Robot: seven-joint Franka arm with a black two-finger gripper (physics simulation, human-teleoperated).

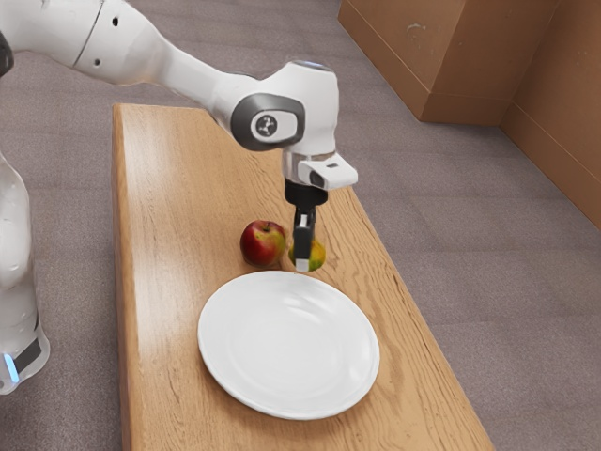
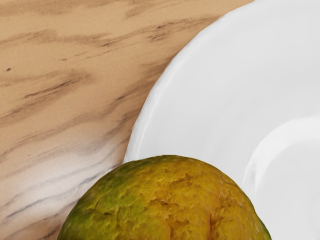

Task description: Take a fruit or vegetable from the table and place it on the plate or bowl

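Yellow-green bumpy fruit [image 1: 318, 255] sits on wooden table [image 1: 169, 207], just beyond far rim of white plate [image 1: 288, 343], not on plate. Gripper [image 1: 304, 266] hangs straight down over fruit, tips low beside it; pinching or spread, cannot tell. Red apple [image 1: 263, 242] just beside fruit, also past plate's far rim. Brown boxes [image 1: 441, 56] on floor, well beyond plate.

Grey carpet [image 1: 488, 244] surrounds wooden table [image 1: 169, 207], brown panels [image 1: 451, 47] behind.
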